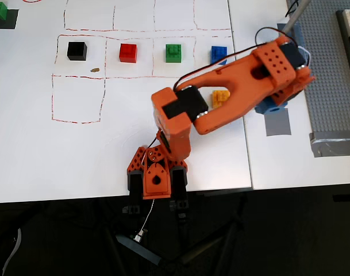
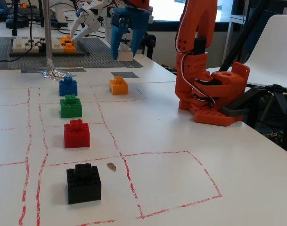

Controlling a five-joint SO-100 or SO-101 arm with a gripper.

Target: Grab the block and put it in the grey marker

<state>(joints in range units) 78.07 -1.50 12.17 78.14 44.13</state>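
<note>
Currently I am holding the block (image 2: 126, 52) between my blue fingers, my gripper (image 2: 126, 52) closed on its sides and hanging above the grey marker (image 2: 125, 75), clear of the table (image 2: 181, 155) in the fixed view. In the overhead view my arm is hiding the block, while the marker (image 1: 277, 122) is showing just below my wrist. Judging by its look, I am handling a light, rigid plastic brick with smooth, slippery walls; gripping two opposite flat faces below the studs is seeming safest. The orange brick (image 2: 118, 85) is sitting just beside the marker.
</note>
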